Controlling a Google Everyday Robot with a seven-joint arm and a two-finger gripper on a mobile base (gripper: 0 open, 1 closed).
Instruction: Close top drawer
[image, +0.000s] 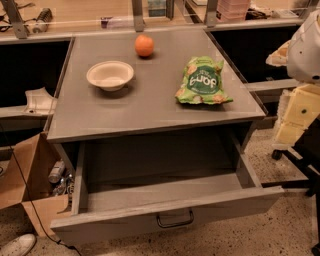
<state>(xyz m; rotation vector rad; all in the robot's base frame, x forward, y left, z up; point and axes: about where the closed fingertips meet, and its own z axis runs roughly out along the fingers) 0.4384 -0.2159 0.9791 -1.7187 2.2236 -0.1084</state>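
The top drawer (125, 223) of the grey cabinet is pulled far out toward me, and its inside shows nothing in it. Its plain grey front faces the bottom of the view, with a small dark loop handle (175, 219) at its centre. The two lower drawers are hidden beneath it. My arm shows as a white shell (306, 47) at the right edge. The gripper (296, 117) shows as cream-coloured blocks below it. It hangs to the right of the cabinet, above the level of the drawer's right side and apart from it.
On the cabinet top (150, 107) stand a white bowl (110, 75), an orange (144, 45) and a green snack bag (202, 81). A cardboard box (27, 180) with cans, a cable and a white shoe (17, 245) lie at the left. Dark chair legs (295, 157) stand at the right.
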